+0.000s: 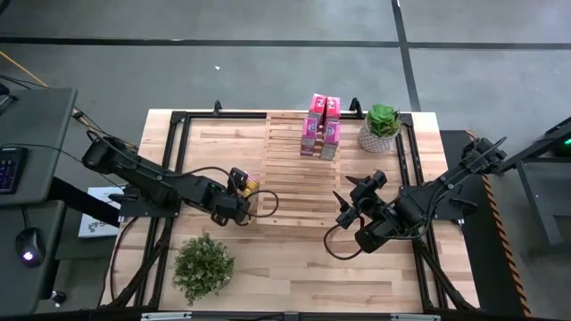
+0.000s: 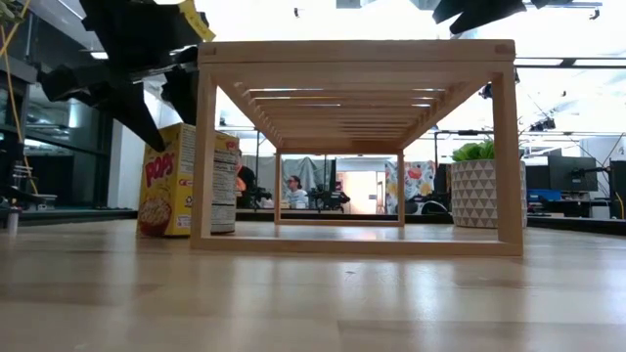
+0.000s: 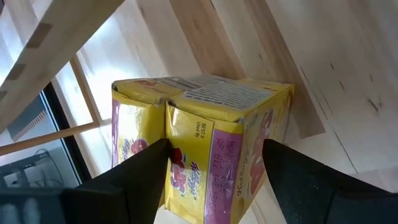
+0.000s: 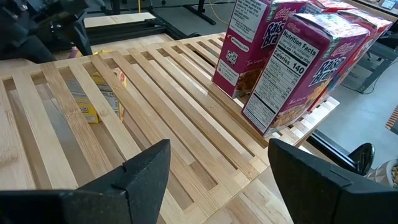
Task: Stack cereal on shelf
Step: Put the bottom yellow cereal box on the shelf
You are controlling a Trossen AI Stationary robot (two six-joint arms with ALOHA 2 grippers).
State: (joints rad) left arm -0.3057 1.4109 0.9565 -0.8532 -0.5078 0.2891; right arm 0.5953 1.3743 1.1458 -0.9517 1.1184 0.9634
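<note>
Two yellow cereal boxes stand upright on the table, just left of the shelf, a wide rack of pale slats. My left gripper hangs over one of them, tipped down and open. In the left wrist view its fingers stand on either side of the box's top. Several pink cereal boxes stand upright on the shelf's far end, also seen close in the right wrist view. My right gripper is open and holds nothing, above the shelf's right side, facing the pink boxes. My left gripper comes at that yellow box's upper end slanting down from the table's left. One finger is in front of one side and the other finger is by the opposite side. I cannot tell whether either touches it.
A potted plant in a patterned white pot stands beside the shelf's far right corner. A leafy green plant sits near the table's front left. Black frame rails run round the table. People sit in the room beyond.
</note>
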